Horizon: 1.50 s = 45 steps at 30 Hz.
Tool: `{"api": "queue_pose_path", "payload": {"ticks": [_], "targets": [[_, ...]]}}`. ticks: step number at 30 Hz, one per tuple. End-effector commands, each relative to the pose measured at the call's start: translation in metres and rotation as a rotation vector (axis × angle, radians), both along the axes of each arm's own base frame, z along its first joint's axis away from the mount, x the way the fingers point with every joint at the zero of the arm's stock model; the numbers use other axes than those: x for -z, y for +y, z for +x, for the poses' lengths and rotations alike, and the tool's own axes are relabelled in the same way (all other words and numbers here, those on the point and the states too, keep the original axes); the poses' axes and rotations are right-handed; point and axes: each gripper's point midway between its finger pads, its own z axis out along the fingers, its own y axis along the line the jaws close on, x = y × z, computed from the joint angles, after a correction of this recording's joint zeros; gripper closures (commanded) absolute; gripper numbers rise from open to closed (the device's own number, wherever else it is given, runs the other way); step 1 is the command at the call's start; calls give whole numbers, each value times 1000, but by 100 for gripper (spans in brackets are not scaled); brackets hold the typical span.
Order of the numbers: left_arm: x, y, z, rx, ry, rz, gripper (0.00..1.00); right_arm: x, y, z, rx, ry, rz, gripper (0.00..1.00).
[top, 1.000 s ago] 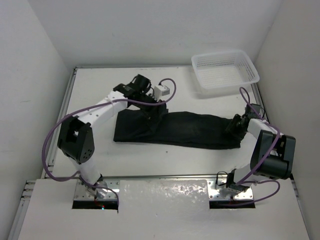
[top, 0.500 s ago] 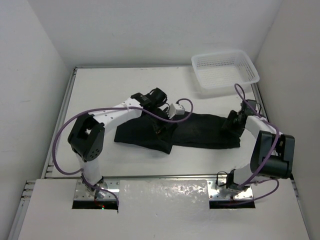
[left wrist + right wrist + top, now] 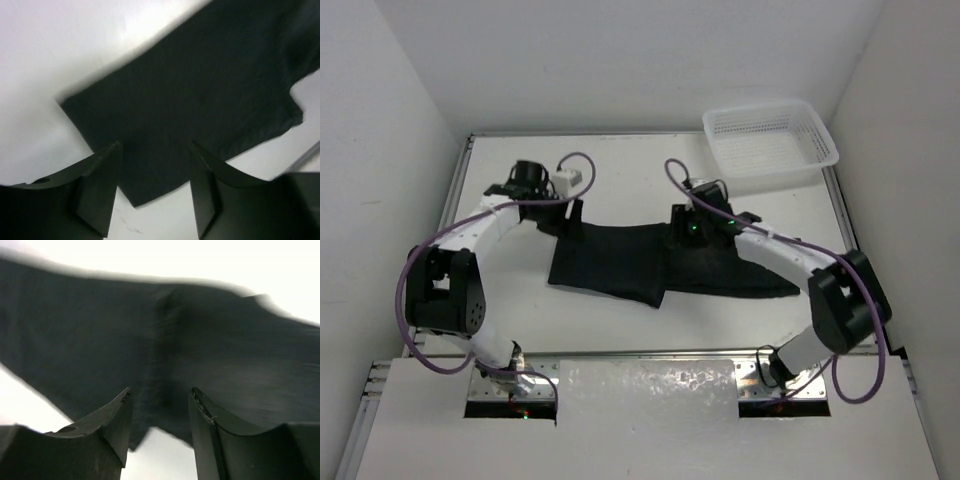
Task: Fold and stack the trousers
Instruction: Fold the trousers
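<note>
Trousers [image 3: 720, 270] at table [image 3: 620, 165] centre: left end folded over once, right end flat. Remaining folds, stacking pending. Left gripper [image 3: 155, 146], right gripper [image 3: 161, 391]: jaws parted, empty.

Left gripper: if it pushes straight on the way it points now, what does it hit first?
Most likely the trousers: the black cloth fills the left wrist view just beyond the open fingers of the left gripper. How near is unclear.
</note>
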Motion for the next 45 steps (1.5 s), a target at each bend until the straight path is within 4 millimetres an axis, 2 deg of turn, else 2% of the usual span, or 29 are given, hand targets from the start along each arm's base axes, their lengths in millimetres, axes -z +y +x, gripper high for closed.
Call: {"api": "queue_pose_path", "payload": {"ticks": [1, 2, 4, 5, 8, 9, 12, 17, 21, 22, 23, 25, 26, 29, 30, 31, 32, 33, 34, 35, 37, 38, 40, 41, 42, 43, 45], "targets": [[39, 13, -18, -114, 56, 72, 37, 3, 56, -1, -46, 4, 114, 55], [47, 17, -18, -134, 67, 83, 33, 22, 68, -8, -73, 66, 127, 59], [61, 26, -19, -172, 88, 109, 31, 40, 80, -16, -80, 132, 140, 63], [70, 30, -20, -183, 111, 123, 31, 59, 81, -20, -81, 179, 124, 66], [86, 43, -17, -228, 156, 162, 29, 86, 72, -28, -44, 258, 77, 68], [89, 45, -17, -234, 167, 156, 29, 101, 63, -31, -33, 282, 20, 68], [102, 47, -23, -234, 207, 156, 29, 116, 56, -30, -39, 303, -49, 68], [115, 57, -28, -231, 246, 189, 27, 108, 56, -21, -65, 258, -78, 69], [130, 52, -37, -193, 302, 165, 25, 92, 61, -10, -103, 207, -83, 68], [139, 49, -41, -180, 341, 159, 30, 84, 66, -6, -118, 191, -66, 67], [137, 42, -43, -150, 364, 121, 52, 80, 68, -4, -131, 180, -65, 67], [139, 32, -46, -108, 417, 69, 80, 66, 71, 4, -142, 149, -54, 66], [131, 24, -45, -80, 433, 25, 100, 61, 69, 4, -151, 150, -57, 65], [110, 27, -37, -62, 407, -15, 100, 29, 56, 14, -121, 106, -4, 63], [96, 31, -32, -68, 368, -20, 100, 28, 37, 15, -80, 112, 3, 62], [86, 45, -24, -100, 336, -22, 100, 9, 27, 16, -56, 72, 25, 62], [70, 54, -16, -116, 303, -15, 100, 6, 11, 14, -22, 69, 9, 61], [53, 62, -10, -127, 255, -2, 100, 12, -12, 10, 25, 85, -22, 61], [40, 69, -4, -133, 218, 12, 100, 13, -27, 5, 47, 87, -56, 60], [18, 79, 5, -130, 166, 30, 100, 11, -52, -1, 81, 81, -125, 59], [-26, 85, 15, -96, 58, 61, 100, 25, -82, -17, 132, 126, -207, 57], [-41, 85, 19, -80, 22, 65, 100, 29, -102, -22, 184, 152, -230, 57], [-69, 81, 21, -42, -41, 50, 100, 43, -120, -35, 234, 209, -239, 57], [-91, 79, 23, -33, -77, 46, 100, 42, -130, -36, 269, 212, -229, 57], [-99, 76, 25, -21, -85, 34, 100, 45, -135, -39, 286, 220, -230, 57], [-117, 69, 25, 2, -113, 14, 100, 44, -137, -38, 301, 211, -225, 57], [-127, 58, 24, 29, -123, -1, 100, 41, -141, -35, 336, 195, -213, 57]]}}
